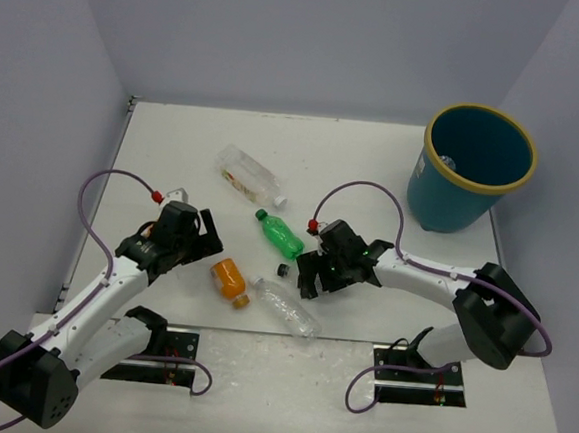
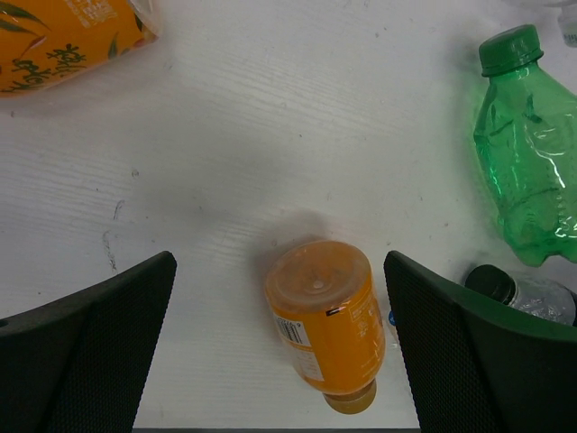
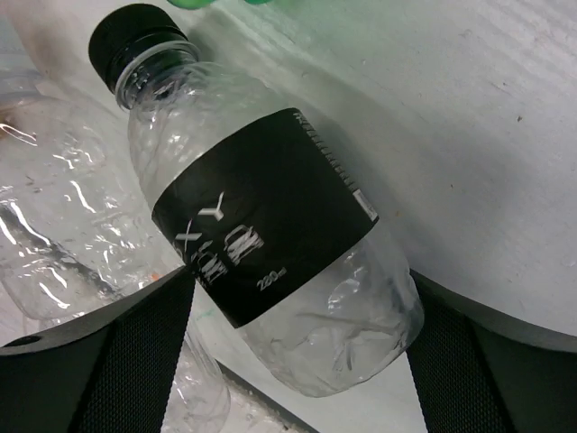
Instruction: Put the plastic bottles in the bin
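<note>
My left gripper point(image 1: 195, 241) is open, its fingers above the table, beside a small orange bottle point(image 2: 326, 317) that lies on it. The orange bottle also shows in the top view point(image 1: 228, 278). My right gripper point(image 1: 314, 271) is open around a clear bottle with a black label and black cap point(image 3: 270, 216). A green bottle point(image 1: 280, 234) lies between the arms. A clear crushed bottle point(image 1: 288, 308) lies near the front. A clear bottle with a red and pale label point(image 1: 249, 176) lies further back. The teal bin point(image 1: 468, 206) stands at the far right.
Purple cables loop over both arms. Grey walls close in the table on the left, back and right. The green bottle point(image 2: 532, 171) and a black cap point(image 2: 491, 281) lie just right of my left gripper's right finger. Something pale shows inside the bin near its left wall.
</note>
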